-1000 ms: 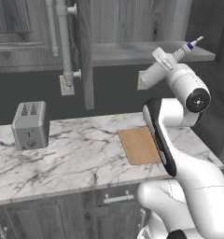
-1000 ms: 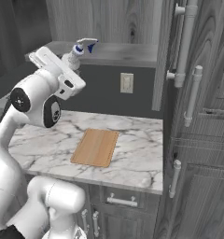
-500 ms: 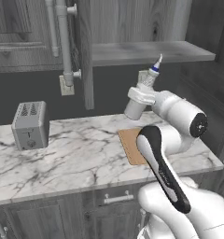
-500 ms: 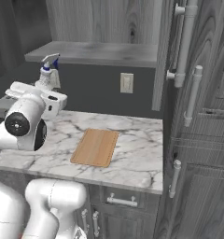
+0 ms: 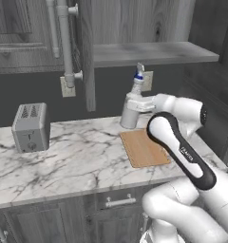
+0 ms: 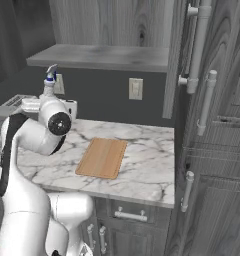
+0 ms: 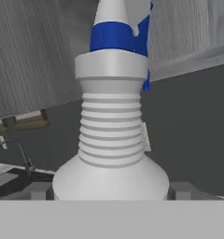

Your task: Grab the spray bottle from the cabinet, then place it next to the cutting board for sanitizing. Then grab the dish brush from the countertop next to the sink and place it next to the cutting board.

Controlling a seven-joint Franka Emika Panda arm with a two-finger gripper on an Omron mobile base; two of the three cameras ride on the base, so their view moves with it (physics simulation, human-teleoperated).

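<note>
The spray bottle (image 5: 131,107) stands upright, pale grey with a blue-and-white nozzle, with my gripper (image 5: 131,105) shut around its body. It hangs low over the white marble countertop (image 5: 78,156), just behind the far left corner of the cutting board (image 5: 143,148); whether its base touches the marble I cannot tell. In the hand view the spray bottle (image 7: 111,130) rises between my two fingertips (image 7: 39,190). From the right, its nozzle (image 6: 51,76) shows above my arm, left of the cutting board (image 6: 103,157). The cabinet shelf (image 5: 149,52) is above. The dish brush is out of view.
A silver toaster (image 5: 30,127) stands at the left of the counter. An open cabinet door with a long handle (image 5: 66,42) hangs above it. A wall outlet (image 6: 136,88) sits behind the board. Tall cabinets (image 6: 212,125) close off the right side. A faucet (image 7: 16,154) shows far off.
My arm has swung the spray bottle down from shelf height and to the left, to counter level beside the cutting board. The bottle has turned upright.
</note>
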